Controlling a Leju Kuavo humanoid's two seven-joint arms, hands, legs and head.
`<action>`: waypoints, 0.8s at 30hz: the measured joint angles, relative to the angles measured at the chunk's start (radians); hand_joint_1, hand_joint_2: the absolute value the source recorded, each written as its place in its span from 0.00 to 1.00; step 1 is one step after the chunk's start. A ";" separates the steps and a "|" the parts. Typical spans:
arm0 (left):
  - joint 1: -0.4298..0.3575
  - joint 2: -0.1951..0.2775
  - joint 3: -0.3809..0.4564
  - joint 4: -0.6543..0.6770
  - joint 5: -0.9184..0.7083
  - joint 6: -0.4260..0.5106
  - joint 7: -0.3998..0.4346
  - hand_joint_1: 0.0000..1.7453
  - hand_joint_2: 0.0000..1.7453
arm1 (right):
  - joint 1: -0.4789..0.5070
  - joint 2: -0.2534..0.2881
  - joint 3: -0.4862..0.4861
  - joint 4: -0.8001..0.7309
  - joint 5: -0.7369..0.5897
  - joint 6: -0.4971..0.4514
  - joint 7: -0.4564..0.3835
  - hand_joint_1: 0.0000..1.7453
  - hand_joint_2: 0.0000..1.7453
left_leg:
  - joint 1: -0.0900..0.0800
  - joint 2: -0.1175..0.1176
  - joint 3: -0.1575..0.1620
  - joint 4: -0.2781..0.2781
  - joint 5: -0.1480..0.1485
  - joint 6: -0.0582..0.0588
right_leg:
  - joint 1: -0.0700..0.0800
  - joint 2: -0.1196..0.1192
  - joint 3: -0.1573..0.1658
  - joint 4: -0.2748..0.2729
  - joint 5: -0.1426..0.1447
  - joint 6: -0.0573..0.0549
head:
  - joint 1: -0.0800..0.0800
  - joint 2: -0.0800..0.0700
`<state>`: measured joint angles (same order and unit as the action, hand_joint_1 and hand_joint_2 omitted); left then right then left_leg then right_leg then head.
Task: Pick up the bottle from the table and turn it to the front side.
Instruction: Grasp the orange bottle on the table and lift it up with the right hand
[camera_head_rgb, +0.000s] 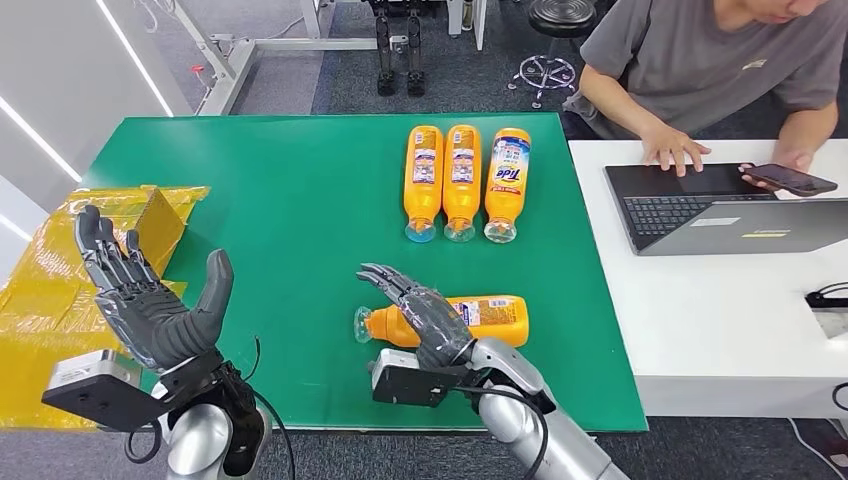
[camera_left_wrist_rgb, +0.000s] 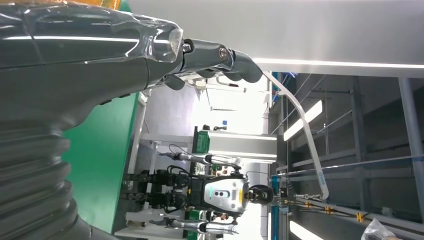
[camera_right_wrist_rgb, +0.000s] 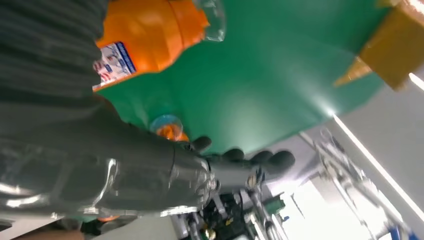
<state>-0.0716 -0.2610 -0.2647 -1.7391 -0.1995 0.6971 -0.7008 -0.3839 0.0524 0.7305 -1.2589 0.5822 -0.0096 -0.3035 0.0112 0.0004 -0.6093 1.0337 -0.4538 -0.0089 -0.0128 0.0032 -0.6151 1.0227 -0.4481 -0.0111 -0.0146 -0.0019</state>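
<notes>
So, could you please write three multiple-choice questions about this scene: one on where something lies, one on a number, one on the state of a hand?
1. Where does the single orange bottle lie?
A. In the row at the far side of the table
B. On the green table, below the right hand
C. On the white desk

2. How many bottles lie in the far row?
A. Two
B. Three
C. Five

3. What is the state of the left hand?
A. Raised, fingers apart, holding nothing
B. Gripping a bottle
C. Pressed flat on the table

Answers:
1 B, the head view shows the hand over that bottle's neck end.
2 B, three lie side by side.
3 A, its palm is bare.
</notes>
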 joint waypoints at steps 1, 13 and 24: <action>0.000 0.000 0.000 0.000 0.003 0.000 0.000 0.00 1.00 | -0.013 -0.006 0.004 0.015 0.013 0.005 0.001 0.00 1.00 | 0.000 0.000 0.000 0.000 0.000 0.000 | 0.000 0.000 0.000 0.000 0.000 0.000 | 0.000 0.000; -0.018 0.017 -0.031 0.012 0.060 0.000 0.000 0.00 1.00 | -0.178 -0.141 0.058 0.174 0.171 0.130 0.025 0.00 1.00 | 0.000 0.000 0.000 0.001 0.000 0.000 | 0.000 0.000 0.000 0.000 0.001 0.001 | 0.000 0.000; -0.041 0.025 -0.052 0.039 0.078 0.000 0.000 0.00 1.00 | -0.347 -0.191 0.134 0.305 0.204 0.282 0.045 0.00 1.00 | 0.000 0.000 0.000 0.001 0.001 0.000 | 0.000 0.000 0.000 0.000 0.001 0.001 | 0.000 0.000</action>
<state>-0.1129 -0.2357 -0.3164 -1.7005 -0.1214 0.6970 -0.7008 -0.7306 -0.1387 0.8650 -0.9541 0.7863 0.2727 -0.2580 0.0112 0.0002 -0.6093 1.0346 -0.4531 -0.0086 -0.0130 0.0031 -0.6152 1.0227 -0.4470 -0.0104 -0.0146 -0.0019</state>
